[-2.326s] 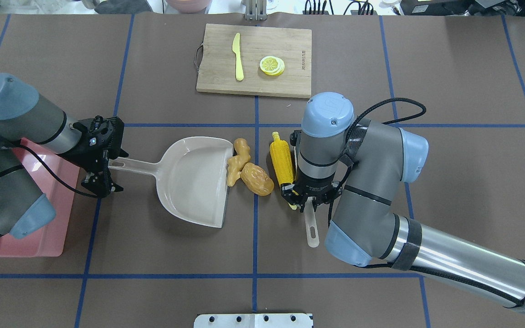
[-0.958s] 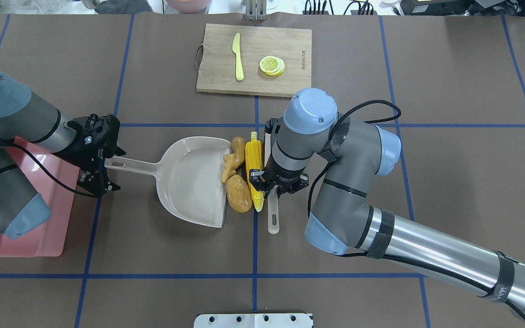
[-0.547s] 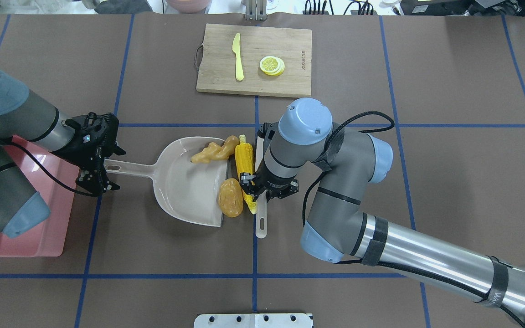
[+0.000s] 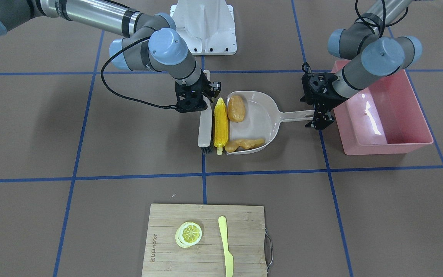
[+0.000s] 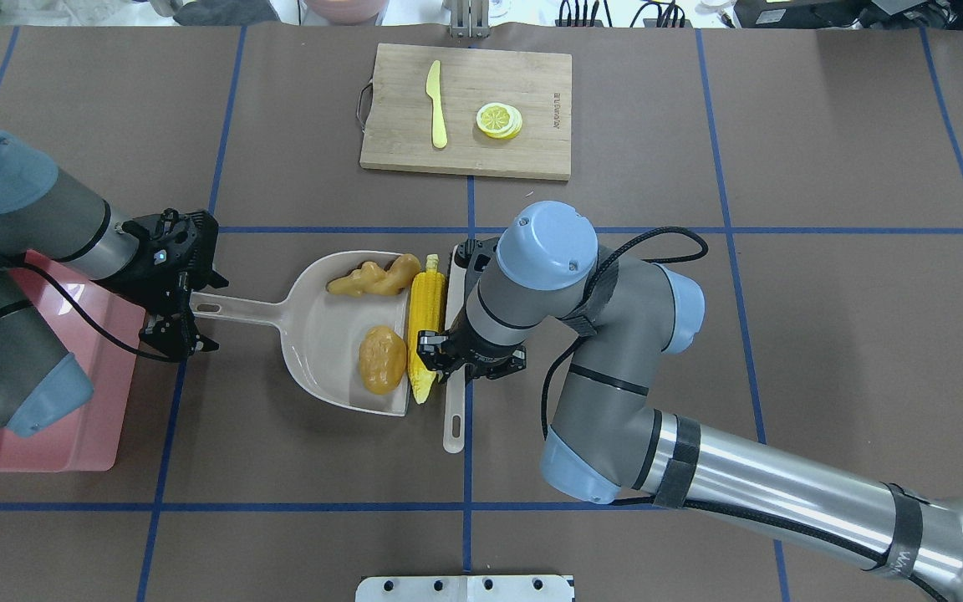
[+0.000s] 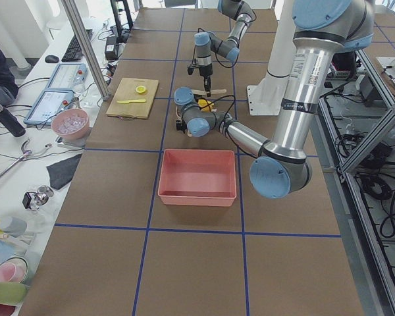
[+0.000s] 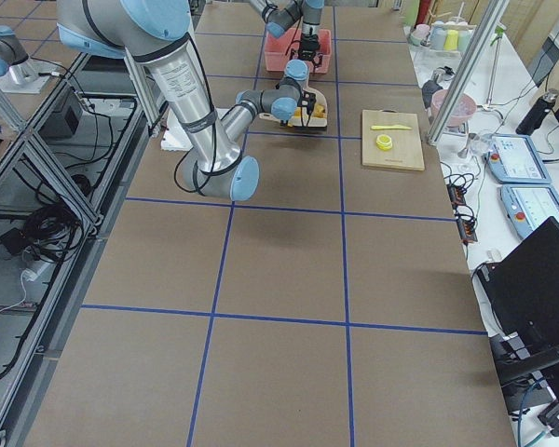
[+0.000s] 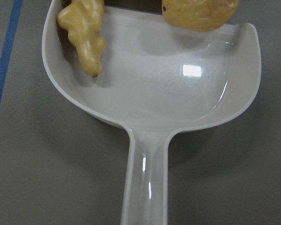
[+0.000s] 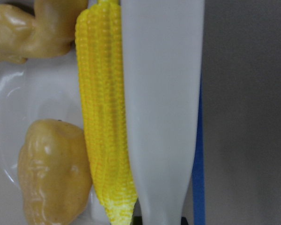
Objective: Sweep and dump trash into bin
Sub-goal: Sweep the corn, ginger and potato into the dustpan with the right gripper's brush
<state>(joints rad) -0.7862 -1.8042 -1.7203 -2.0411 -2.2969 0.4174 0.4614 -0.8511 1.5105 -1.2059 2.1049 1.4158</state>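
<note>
The beige dustpan (image 5: 327, 330) lies on the table and my left gripper (image 5: 196, 313) is open above its handle. The ginger root (image 5: 369, 278) and the brown potato (image 5: 382, 359) lie inside the pan, as the left wrist view shows: ginger root (image 8: 84, 37), potato (image 8: 196, 11). The yellow corn cob (image 5: 425, 326) lies along the pan's open lip. My right gripper (image 5: 466, 368) is shut on a white brush (image 5: 452, 422) pressed against the corn (image 9: 103, 117). The pink bin (image 5: 89, 401) stands at the left, under my left arm.
A wooden cutting board (image 5: 532, 84) at the table's far side holds a pale yellow knife (image 5: 435, 104) and a lemon slice (image 5: 499, 119). A white mounting plate (image 5: 465, 588) sits at the near edge. Blue tape lines cross the brown table.
My right arm has swept the brush leftward, pushing the three toy foods. The ginger and potato have slid into the dustpan; the corn has reached its lip. The left gripper has barely moved.
</note>
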